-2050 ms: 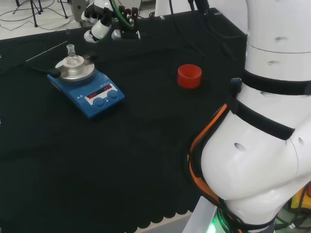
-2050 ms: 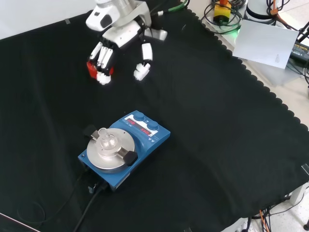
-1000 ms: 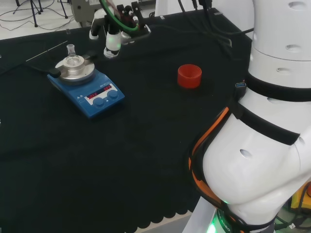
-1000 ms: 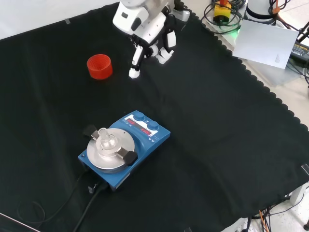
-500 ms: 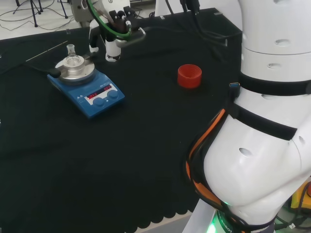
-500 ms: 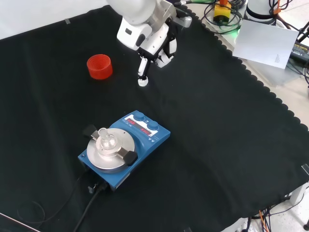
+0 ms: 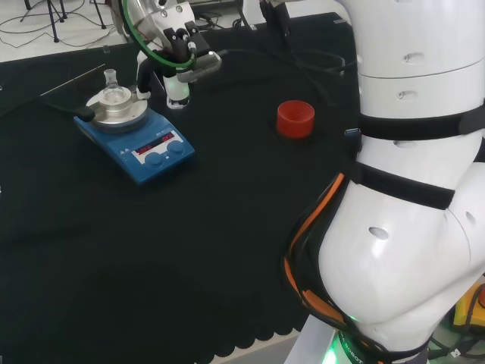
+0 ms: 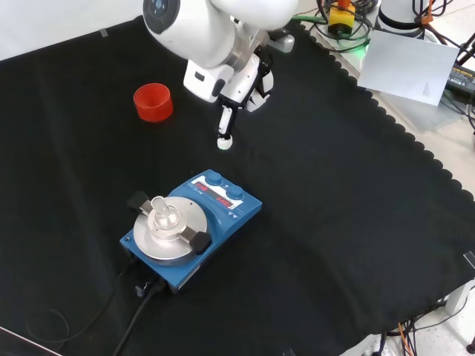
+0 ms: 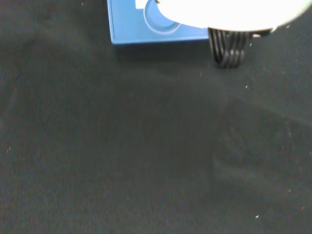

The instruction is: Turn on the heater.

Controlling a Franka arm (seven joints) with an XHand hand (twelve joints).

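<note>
Overhead first, head view: blue heater [image 7: 136, 140] sits on the black cloth [image 7: 189, 250] at upper left, a small clear flask [image 7: 114, 91] on its round metal plate, red-lit display and two blue knobs on the front panel; print there too small to read. The hand [image 7: 176, 76] hangs just right of the plate, one finger pointing down, holding nothing, not touching the heater. A red ribbed ring [image 7: 295, 118] stands apart to the right.

Front view: heater [image 8: 211, 211] near centre-left, flask [image 8: 164, 217] on the plate, black cable [image 8: 130, 319] running off toward the lower left. Hand [image 8: 237, 81] above it, one finger [image 8: 225, 126] stretched straight down toward the cloth, the others tucked in; fingertip clear of the heater's knob edge, nothing in its grasp. Red ring [image 8: 153, 102] left of the hand.

Wrist view: corner of the blue heater [image 9: 126, 24] with one round knob [image 9: 158, 19], and a blurred white part of the hand [image 9: 229, 12] before it; no writing legible.
</note>
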